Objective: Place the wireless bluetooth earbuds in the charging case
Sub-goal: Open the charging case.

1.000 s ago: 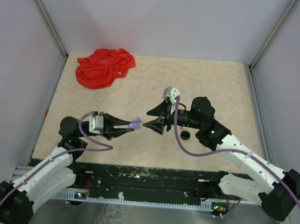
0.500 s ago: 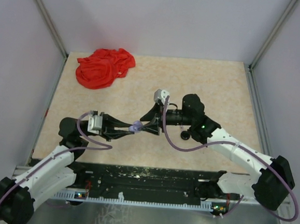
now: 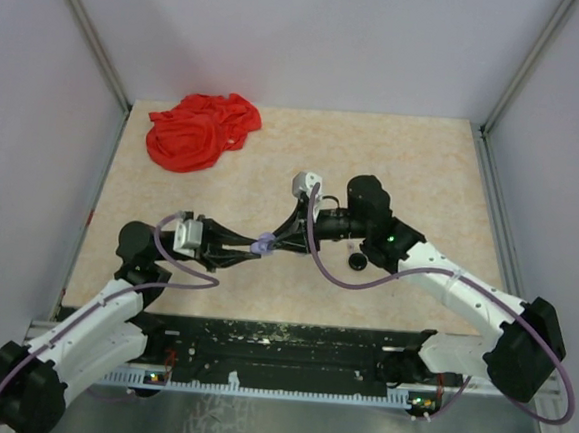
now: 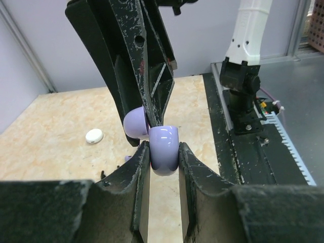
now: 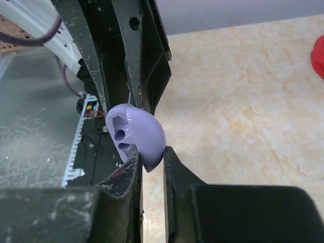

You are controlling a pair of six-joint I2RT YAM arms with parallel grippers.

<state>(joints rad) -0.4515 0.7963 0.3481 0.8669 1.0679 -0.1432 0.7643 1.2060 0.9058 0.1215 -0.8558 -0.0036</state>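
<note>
Judging from both wrist views, the step in hand was passing the right gripper the open lavender case [image 4: 165,142], which hung in the air over the middle of the table [image 3: 414,166], gripped from both sides. The left gripper [image 4: 163,152] was clenched on one rounded half. The right gripper [image 5: 151,163] was pinched tight on the lower edge of the other half [image 5: 132,132].

Recommended practice: the left arm should let go once the right has its grip, while the right holds the open case steady. The shell looked smooth and domed, so a slip from either pinch appeared the main risk. The right hold sat very near the rim and left little margin.

Differences between views:
- Right wrist: showed the hollow inside of the gripped half with two recesses, seen nowhere else.
- Left wrist: showed the two halves parted, and a small white bud [image 4: 94,135] lying on the table well apart from the case.
- Top view: showed both arms meeting nose to nose, a black piece [image 3: 356,261] on the table beside the right arm (bud or case could not be told), and a red cloth [image 3: 201,129] in the far left corner.
</note>
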